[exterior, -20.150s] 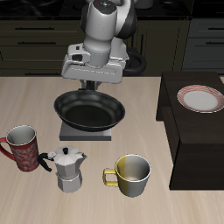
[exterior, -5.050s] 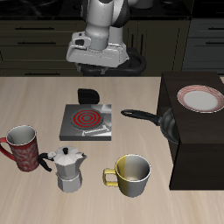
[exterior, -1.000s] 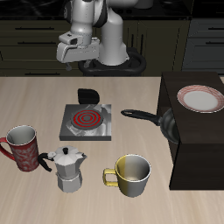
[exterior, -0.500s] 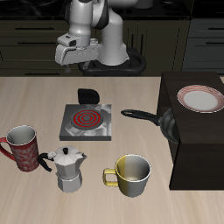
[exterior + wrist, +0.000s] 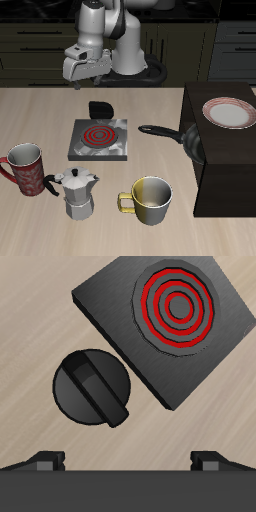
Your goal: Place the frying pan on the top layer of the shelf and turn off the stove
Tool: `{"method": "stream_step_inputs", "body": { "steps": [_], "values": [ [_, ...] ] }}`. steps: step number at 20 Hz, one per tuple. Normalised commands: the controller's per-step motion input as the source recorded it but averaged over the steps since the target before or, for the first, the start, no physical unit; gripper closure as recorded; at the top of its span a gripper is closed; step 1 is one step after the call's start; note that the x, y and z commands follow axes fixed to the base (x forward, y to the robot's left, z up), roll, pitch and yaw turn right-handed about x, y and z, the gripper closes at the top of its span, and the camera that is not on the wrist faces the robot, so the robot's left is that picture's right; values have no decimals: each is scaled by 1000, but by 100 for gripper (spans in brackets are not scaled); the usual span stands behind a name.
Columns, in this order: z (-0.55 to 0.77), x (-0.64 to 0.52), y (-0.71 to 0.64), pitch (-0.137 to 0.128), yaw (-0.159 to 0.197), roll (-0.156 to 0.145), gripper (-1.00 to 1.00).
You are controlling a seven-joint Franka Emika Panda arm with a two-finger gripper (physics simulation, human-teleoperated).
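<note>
We find the frying pan (image 5: 192, 143) not on the top layer of the shelf (image 5: 222, 180) but pushed into the shelf's open side, under the top board, its long handle (image 5: 158, 129) reaching out over the table toward the stove (image 5: 99, 139); we judge that the placing has not come off as the task wants, since the pan sits partly inside the unit and not flat on top, where only the pink-rimmed white plate (image 5: 229, 113) sits. The stove coil (image 5: 178, 300) glows red in both views, so we take it that the heat is on and the knob (image 5: 92, 389) is yet to be turned. That would explain where the gripper (image 5: 87, 76) hangs: high above the table behind the stove, roughly over the knob, empty. Its fingers (image 5: 46, 460) stand spread wide apart in the wrist view, with nothing between them. The wrist view gives us what the exterior cannot: the knob's raised bar and its slanted angle, with the knob lying ahead of the two fingertips, off toward the left one, just beside the stove's edge. The exterior view alone shows us the pan, the shelf and the bystanders nearer the front edge: a red patterned mug (image 5: 25, 167), a moka pot (image 5: 76, 192) and a yellow-and-white mug (image 5: 149, 200), all well apart from the knob
</note>
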Motion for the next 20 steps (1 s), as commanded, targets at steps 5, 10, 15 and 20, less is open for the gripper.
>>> {"method": "stream_step_inputs", "body": {
  "steps": [5,10,15,20],
  "values": [
    [-82,128,18,-12,18,-10,-100],
    [-146,91,93,9,15,8,-100],
    [-129,51,73,4,-2,-4,-100],
    [-218,-64,165,33,13,34,-100]
  ]
}}
